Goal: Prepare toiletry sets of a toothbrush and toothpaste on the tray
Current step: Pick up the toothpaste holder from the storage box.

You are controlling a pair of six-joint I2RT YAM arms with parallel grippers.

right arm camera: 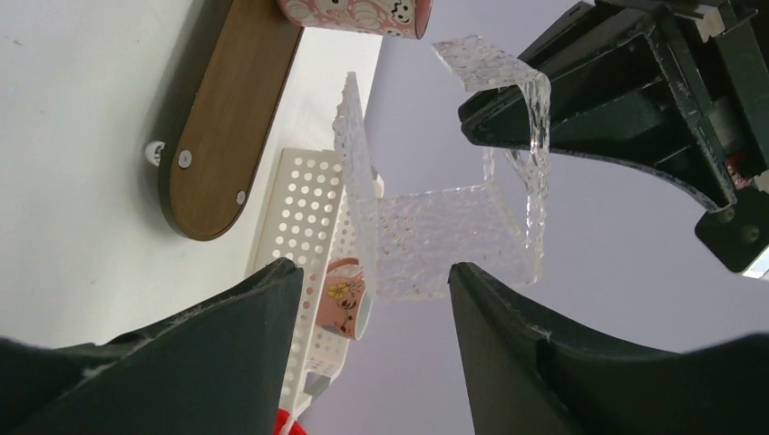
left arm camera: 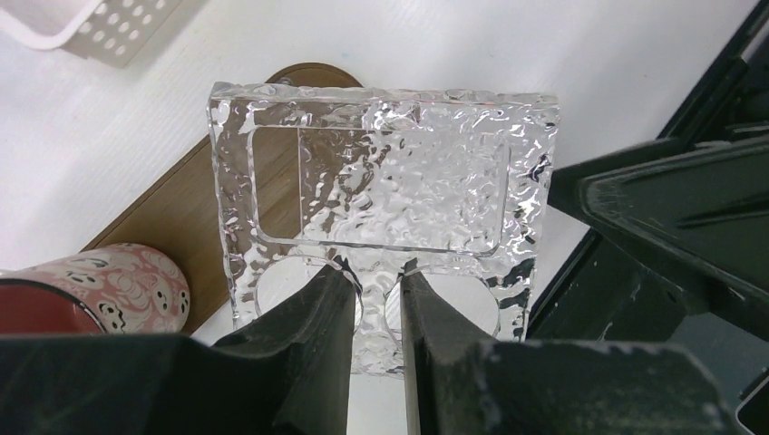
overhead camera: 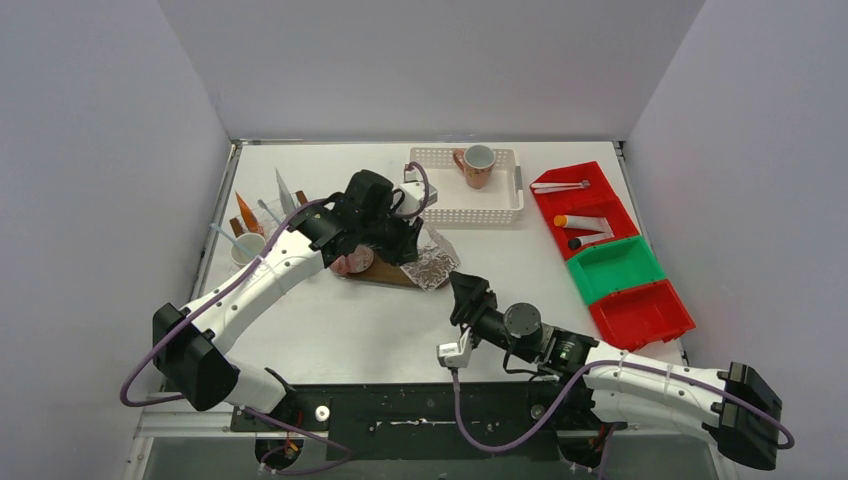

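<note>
Top view, left arm: Your left gripper (overhead camera: 398, 238) hangs over the table's centre, jaws pinched on a clear acrylic holder (overhead camera: 432, 264) above the wooden tray (overhead camera: 385, 274). A pink patterned mug (overhead camera: 352, 262) stands at the tray's 9 o'clock end.
Top view, supplies: At 1 o'clock a handled mug (overhead camera: 477, 165) sits in the white basket (overhead camera: 440, 213). At 3 o'clock a toothbrush (overhead camera: 560, 186) and a toothpaste tube (overhead camera: 588, 221) lie in the red bin (overhead camera: 605, 195). At 9 o'clock a pale mug (overhead camera: 246, 248) bristles with brushes and tubes.
Top view, right arm: Your right gripper (overhead camera: 468, 292) waits at 5 o'clock of the tray.
Left wrist view: The fingers are closed narrow on the holder's near edge, between two round cut-outs. You cannot tell whether the holder touches the tray.
Right wrist view: The jaws are spread wide and empty, with the holder framed between them and clear of both fingers.
Handling: The holder is probably stiff, light, glossy and brittle at the corners. A thin-edge pinch may let it pivot, so grip squarely across a flat wall. The mugs look heavier and breakable; take them by the rim wall.
</note>
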